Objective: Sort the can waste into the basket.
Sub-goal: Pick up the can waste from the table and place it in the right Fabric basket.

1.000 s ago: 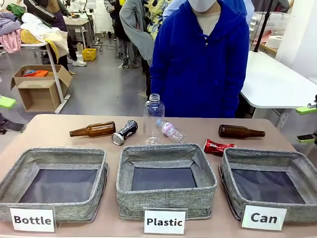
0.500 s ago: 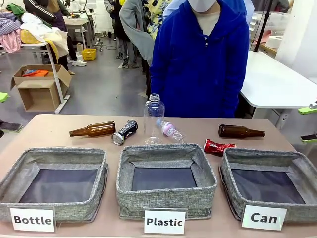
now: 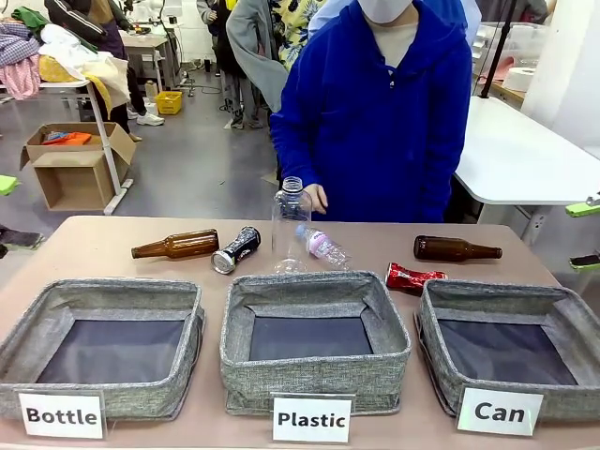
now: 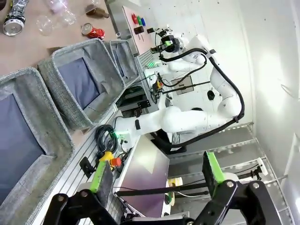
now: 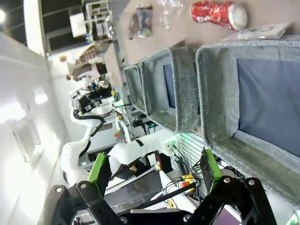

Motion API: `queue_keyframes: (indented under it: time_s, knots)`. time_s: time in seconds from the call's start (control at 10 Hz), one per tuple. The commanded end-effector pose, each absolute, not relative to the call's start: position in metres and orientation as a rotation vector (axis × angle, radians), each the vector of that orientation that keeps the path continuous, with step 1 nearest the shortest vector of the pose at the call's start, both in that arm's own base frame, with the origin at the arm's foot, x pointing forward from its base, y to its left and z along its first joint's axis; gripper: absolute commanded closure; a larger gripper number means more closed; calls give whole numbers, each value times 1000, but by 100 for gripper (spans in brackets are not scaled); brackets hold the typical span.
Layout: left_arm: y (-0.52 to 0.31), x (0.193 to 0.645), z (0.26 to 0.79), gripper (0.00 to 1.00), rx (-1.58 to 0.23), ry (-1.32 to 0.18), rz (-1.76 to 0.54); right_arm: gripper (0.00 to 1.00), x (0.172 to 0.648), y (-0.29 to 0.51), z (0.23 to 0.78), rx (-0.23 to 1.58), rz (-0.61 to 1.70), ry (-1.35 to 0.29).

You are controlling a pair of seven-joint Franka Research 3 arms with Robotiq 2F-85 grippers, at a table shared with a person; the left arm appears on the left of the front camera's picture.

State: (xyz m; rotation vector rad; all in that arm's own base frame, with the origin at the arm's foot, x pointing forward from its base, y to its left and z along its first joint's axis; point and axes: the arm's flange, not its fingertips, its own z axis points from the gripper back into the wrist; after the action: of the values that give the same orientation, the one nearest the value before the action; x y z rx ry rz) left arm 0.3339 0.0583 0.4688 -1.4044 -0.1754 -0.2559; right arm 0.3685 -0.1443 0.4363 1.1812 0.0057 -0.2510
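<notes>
A black can (image 3: 236, 249) lies on the table behind the gap between the left and middle bins. Just behind the grey "Can" basket (image 3: 429, 323) at the right lies a crushed red can (image 3: 411, 277). My left gripper (image 4: 157, 173) hangs open and empty off the table's left side, looking over the black can (image 4: 14, 18), the red can (image 4: 93, 32) and the farthest bin, the "Can" basket (image 4: 125, 56). My right gripper (image 5: 154, 168) is open and empty beside the "Can" basket (image 5: 220, 93), with the red can (image 5: 218, 14) beyond it.
Grey bins labelled "Bottle" (image 3: 28, 328) and "Plastic" (image 3: 234, 337) stand left of the "Can" basket. Two brown glass bottles (image 3: 175, 246) (image 3: 455, 248) and a lying plastic bottle (image 3: 323, 246) share the back row. A person's hand (image 3: 317, 197) is by the upright clear bottle (image 3: 291, 225).
The person's hand has come forward to the upright clear bottle. Green fingertips at both picture edges have hardly moved. Cans and bins have not moved.
</notes>
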Motion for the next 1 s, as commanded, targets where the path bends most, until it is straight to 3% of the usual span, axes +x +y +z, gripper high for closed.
queue_keyframes:
  time_s: [0.0,0.2,0.6,0.9]
  knots:
    - [64,341,473,0,-1327,-205,-326,0,368,-142,438,1203,-238,-11]
    - [58,384,493,0,-980,-291,-423,0,368,-142,438,1203,-238,-11]
    - [-105,471,528,0,-322,-280,-719,0,368,-142,438,1203,-238,-11]
    - [-172,494,525,0,-360,-138,-856,0,368,-142,438,1203,-238,-11]
